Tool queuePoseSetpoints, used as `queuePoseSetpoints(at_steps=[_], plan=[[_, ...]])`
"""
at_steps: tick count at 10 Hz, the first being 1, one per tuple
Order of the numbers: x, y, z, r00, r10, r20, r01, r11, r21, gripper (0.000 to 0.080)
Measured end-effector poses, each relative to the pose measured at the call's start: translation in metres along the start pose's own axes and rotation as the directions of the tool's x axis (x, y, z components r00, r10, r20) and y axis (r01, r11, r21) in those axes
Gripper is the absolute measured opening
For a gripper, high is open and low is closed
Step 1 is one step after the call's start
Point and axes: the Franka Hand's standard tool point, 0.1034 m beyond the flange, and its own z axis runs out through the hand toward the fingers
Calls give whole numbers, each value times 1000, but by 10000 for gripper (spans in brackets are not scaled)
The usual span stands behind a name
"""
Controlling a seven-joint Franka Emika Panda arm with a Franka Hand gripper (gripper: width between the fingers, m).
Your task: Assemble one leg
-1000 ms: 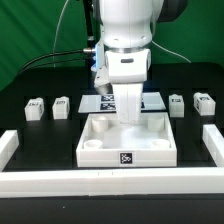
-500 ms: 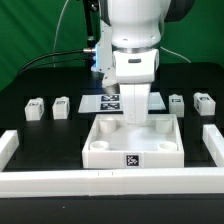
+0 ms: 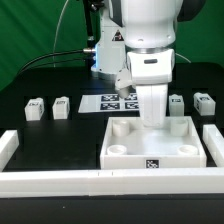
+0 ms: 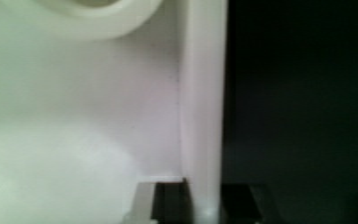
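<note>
Four small white legs stand on the table: two on the exterior view's left (image 3: 34,108) (image 3: 62,107) and two on its right (image 3: 177,104) (image 3: 203,102). None is held. My gripper (image 3: 152,118) reaches down onto the back wall of the large white tabletop (image 3: 128,157) and is shut on that wall. In the wrist view the thin white wall (image 4: 201,100) runs between my two dark fingers (image 4: 171,205), with the gripper (image 4: 202,205) closed around it. A round corner socket (image 4: 96,10) shows beside the wall.
The marker board (image 3: 112,102) lies behind the tabletop. Long white border bars run along the front (image 3: 80,181), the exterior view's left (image 3: 8,148) and its right (image 3: 214,146). The tabletop's right side is close to the right bar.
The tabletop has slid toward the exterior view's right with my gripper shut on its back wall. The arm has moved right with it. The legs have not moved.
</note>
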Motion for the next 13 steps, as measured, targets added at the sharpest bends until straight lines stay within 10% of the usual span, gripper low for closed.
queuePoseSetpoints(at_steps=[8, 11, 13], plan=[[11, 24, -3, 1000, 14, -9, -14, 1000, 3, 67], [9, 23, -2, 1000, 17, -9, -17, 1000, 4, 289], [9, 23, -2, 1000, 17, -9, -17, 1000, 4, 588]])
